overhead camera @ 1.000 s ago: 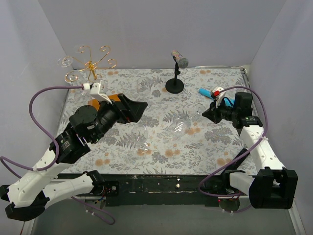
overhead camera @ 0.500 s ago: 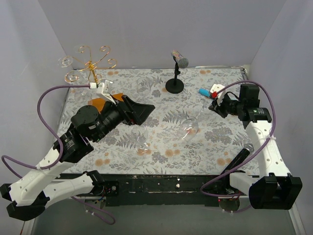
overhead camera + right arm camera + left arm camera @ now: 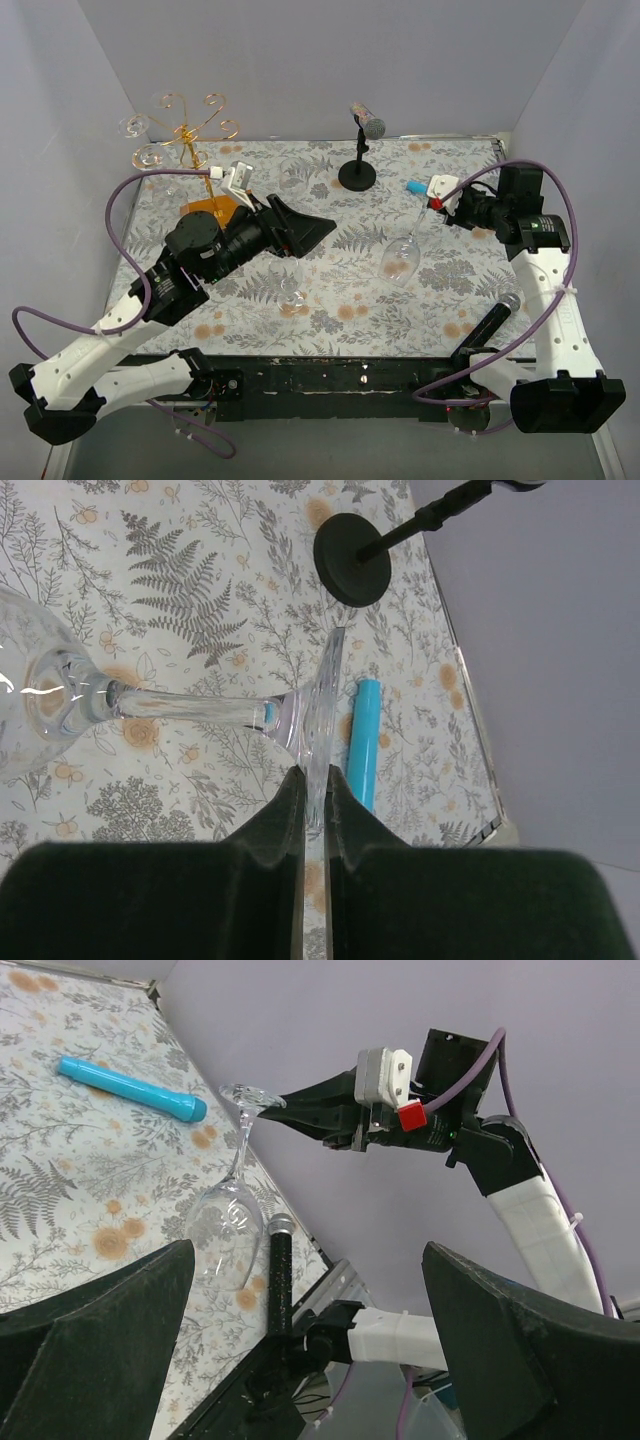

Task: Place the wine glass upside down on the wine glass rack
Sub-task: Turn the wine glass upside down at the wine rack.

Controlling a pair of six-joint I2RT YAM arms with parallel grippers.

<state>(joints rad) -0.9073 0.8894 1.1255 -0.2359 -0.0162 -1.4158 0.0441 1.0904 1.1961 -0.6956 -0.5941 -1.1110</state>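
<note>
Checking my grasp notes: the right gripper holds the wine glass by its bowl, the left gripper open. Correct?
No: the right gripper pinches the wine glass by its foot, not its bowl, as the right wrist view shows. The left gripper is open.

One rack (image 3: 189,138), two microphones (image 3: 368,123), one flashlight (image 3: 418,187), several wine glasses (image 3: 400,260)
</note>
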